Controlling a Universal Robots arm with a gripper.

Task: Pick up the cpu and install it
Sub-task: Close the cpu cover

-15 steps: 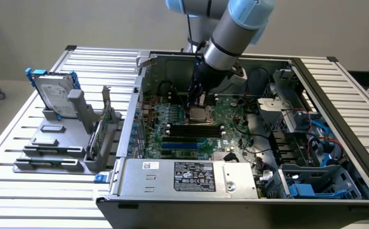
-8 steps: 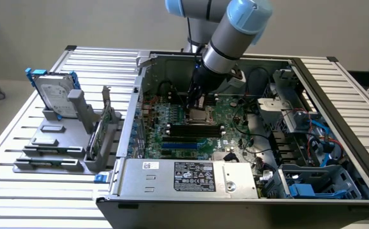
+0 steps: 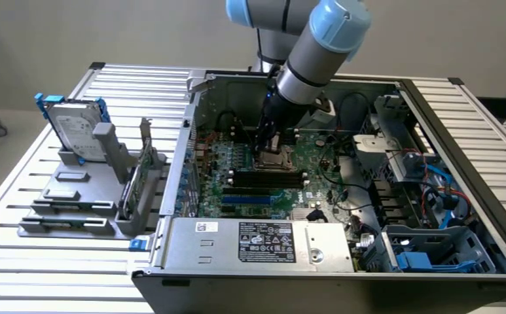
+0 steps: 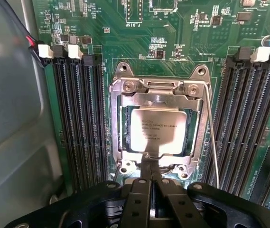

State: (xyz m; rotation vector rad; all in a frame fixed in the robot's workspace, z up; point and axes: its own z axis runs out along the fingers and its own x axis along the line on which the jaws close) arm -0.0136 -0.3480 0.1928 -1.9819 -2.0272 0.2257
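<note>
The cpu [image 4: 157,129], a small flat square chip with a dull silvery top, lies inside the metal-framed socket [image 4: 120,118] on the green motherboard [image 4: 182,38]. My gripper [image 4: 150,164] is shut, its two dark fingers pressed together, with the tips right at the edge of the cpu. Nothing shows between the fingers. In the exterior view the gripper [image 3: 275,145] reaches down into the open computer case, just above the socket [image 3: 279,159]; the cpu itself is hard to make out there.
Black memory slots [image 4: 78,118] flank the socket on both sides, and a thin wire lever [image 4: 212,133] runs along one side. The case wall [image 3: 187,144], cables [image 3: 410,176] and a power supply [image 3: 262,242] ring the board. A hard drive [image 3: 74,127] stands in a grey rack on the exterior view's left.
</note>
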